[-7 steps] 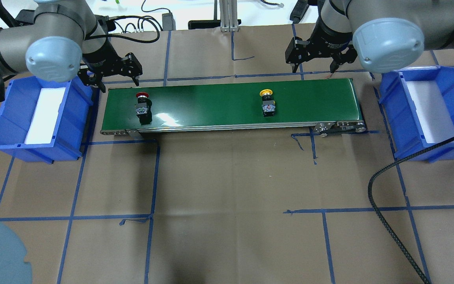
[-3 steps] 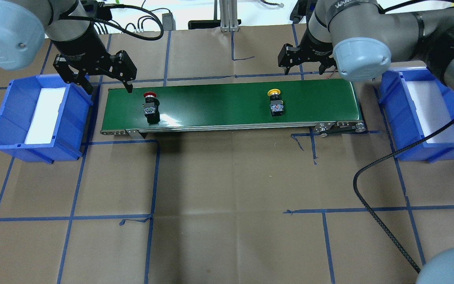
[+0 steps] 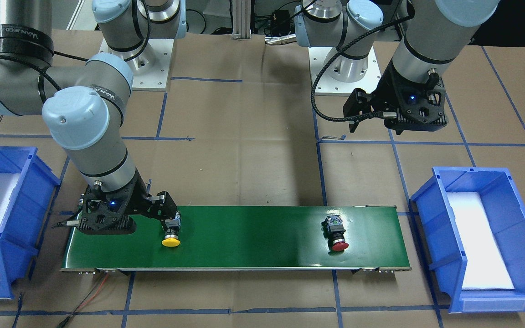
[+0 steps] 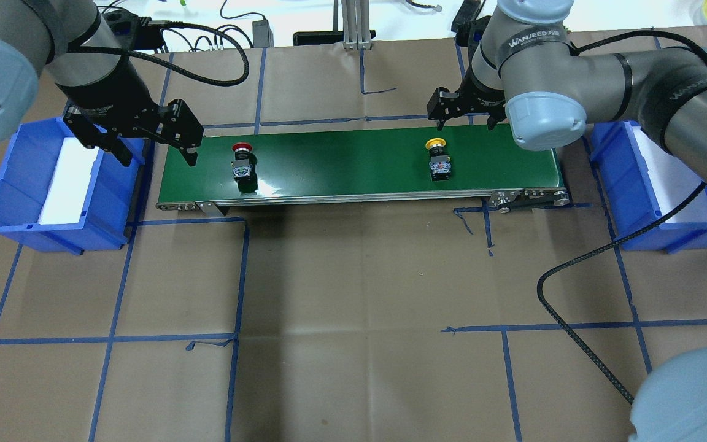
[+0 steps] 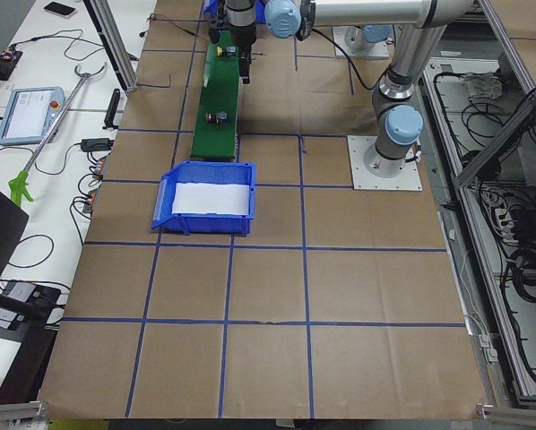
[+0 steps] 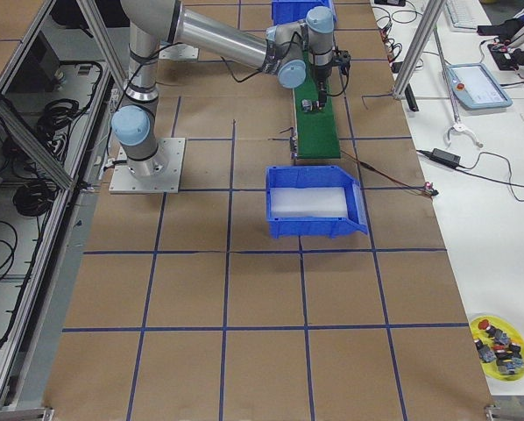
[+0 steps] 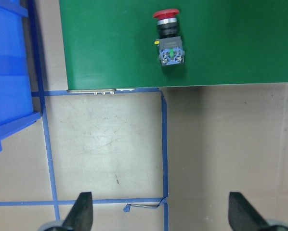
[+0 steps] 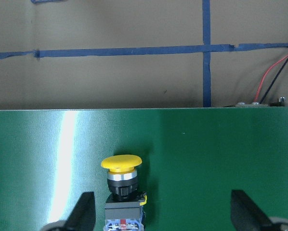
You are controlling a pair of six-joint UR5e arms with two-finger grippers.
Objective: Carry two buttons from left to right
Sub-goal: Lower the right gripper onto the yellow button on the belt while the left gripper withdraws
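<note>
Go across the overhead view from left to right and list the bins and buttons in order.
Left-hand blue bin → red-capped button → yellow-capped button → right-hand blue bin. Both buttons lie on the green conveyor belt.

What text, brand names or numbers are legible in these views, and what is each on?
"WANJEED": black band on the right arm; trailing characters too small to read.
Base markings on the red button and yellow button: too small to read.
Teach pendant screen: blurred, unreadable.
</note>
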